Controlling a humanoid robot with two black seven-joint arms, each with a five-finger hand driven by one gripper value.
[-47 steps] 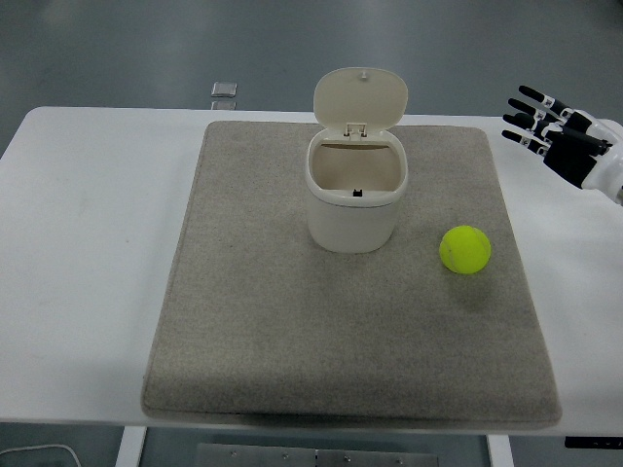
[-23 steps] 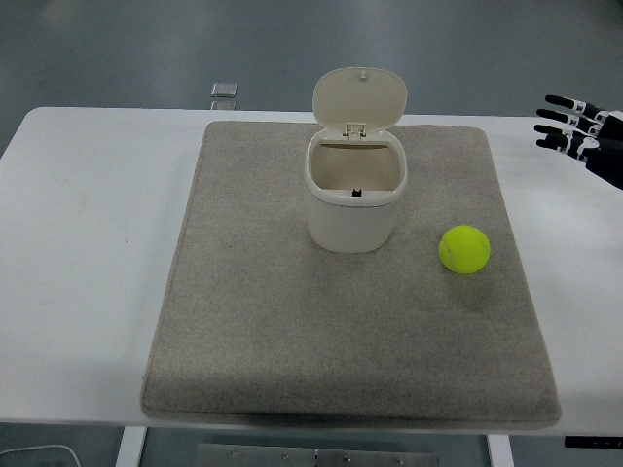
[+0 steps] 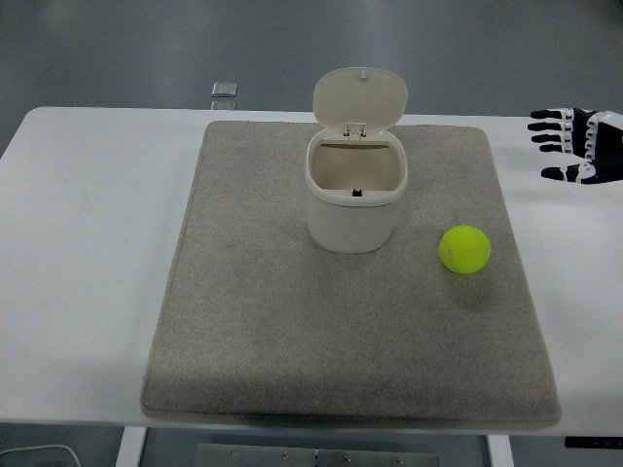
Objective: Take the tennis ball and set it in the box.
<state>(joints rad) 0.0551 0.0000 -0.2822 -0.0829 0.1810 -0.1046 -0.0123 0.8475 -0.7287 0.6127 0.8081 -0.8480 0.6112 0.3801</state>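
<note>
I see no readable print. Ball (image 3: 464, 249) on mat (image 3: 243, 321), right of open-lidded box (image 3: 353, 199). Right robot hand (image 3: 580, 144) spread wide, empty, over bench (image 3: 88, 243) edge.

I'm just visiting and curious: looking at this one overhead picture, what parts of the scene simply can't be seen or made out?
Head view only:
- The robot's right hand: wrist and arm are cut off by the right edge.
- The left hand: not in view.
- The cream plastic bin with flip lid: its bottom is partly hidden by its own front wall; a small dark mark inside is too small to identify.
- The small grey square object at the white table's far edge: too small to identify.
</note>
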